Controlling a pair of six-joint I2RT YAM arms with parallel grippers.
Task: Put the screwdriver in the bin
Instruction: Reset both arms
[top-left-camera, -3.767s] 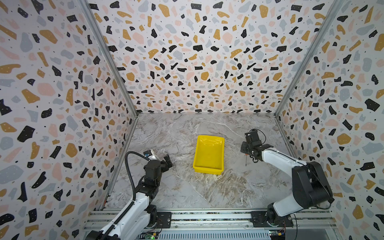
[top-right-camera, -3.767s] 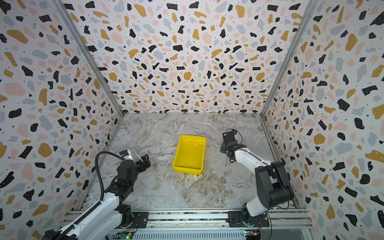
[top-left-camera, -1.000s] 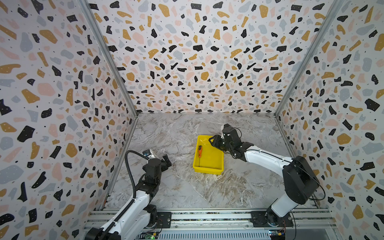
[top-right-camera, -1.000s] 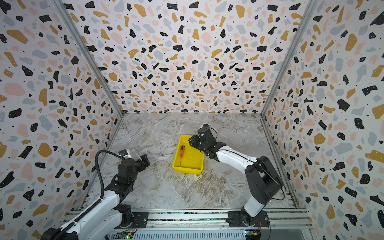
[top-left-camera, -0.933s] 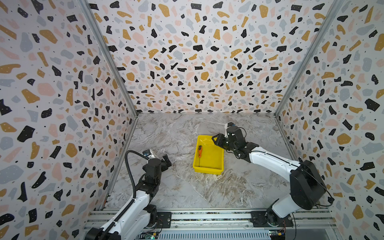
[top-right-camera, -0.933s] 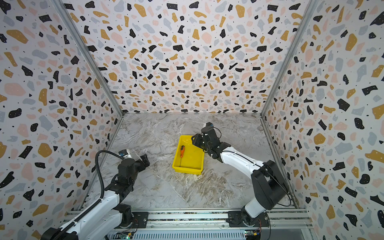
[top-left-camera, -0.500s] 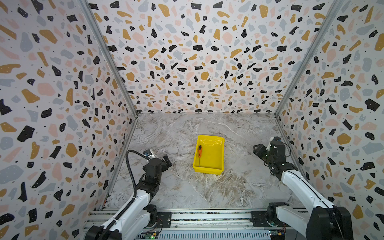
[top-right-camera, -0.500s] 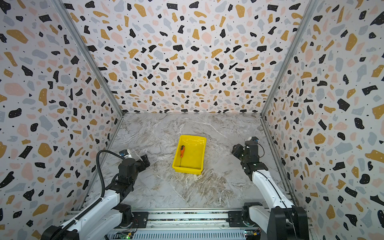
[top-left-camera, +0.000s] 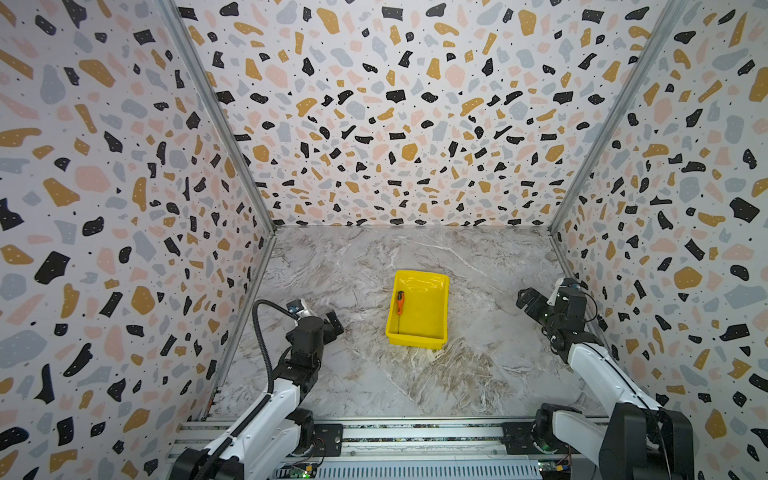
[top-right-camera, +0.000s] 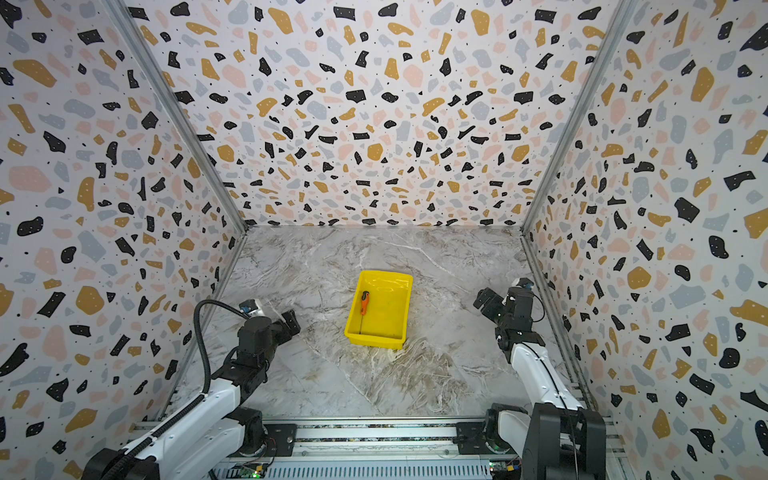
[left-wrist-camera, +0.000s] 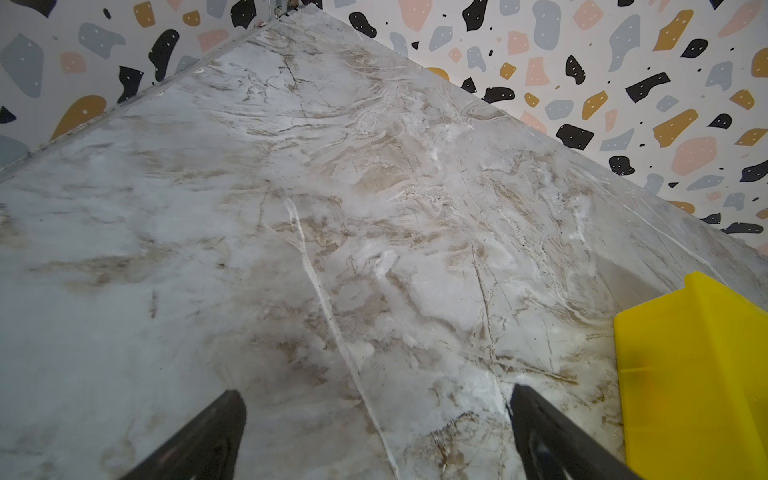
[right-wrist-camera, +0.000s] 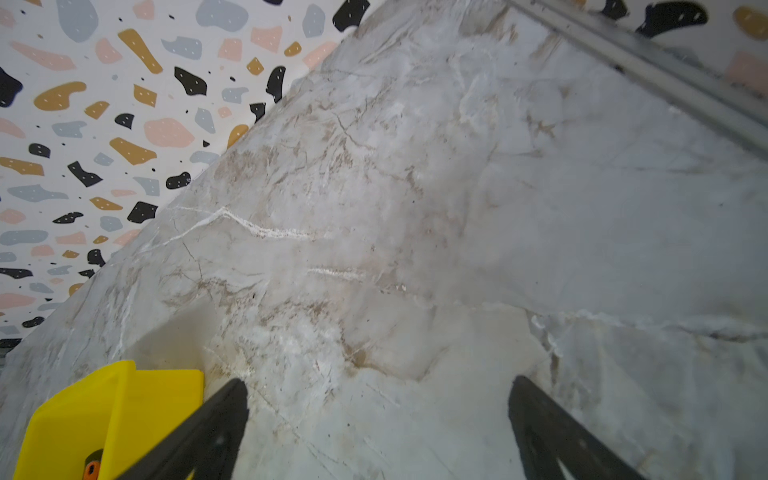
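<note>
1. Bench of grey marble pattern, seen from above. Nearest us, both arms rise from a metal rail.
2. Just beyond on the left, the left hand hangs low over bare bench, its fingers spread and holding nothing.
3. At mid-bench sits the bin, bright yellow. The screwdriver lies flat inside it along the left wall, with its orange handle toward the far end and its shaft pointing back toward us.
4. On the right, close to the side wall and well apart from the bin, the right hand is raised with its fingers spread wide and empty.
5. Farthest off, speckled walls close the space on three sides.
6. We judge the placing done, with only the right arm's retreat left. To do it well, we would keep the fingers spread and carry the hand high, clear of the bin's rim so nothing gets nudged. We would also slow down before the side wall.
7. Compared with a second ago, the right hand has left its place over the bin's far right corner and swung back to the wall. The screwdriver lies where it lay then. In the earliest view the bin was empty. The left arm has not moved.
</note>
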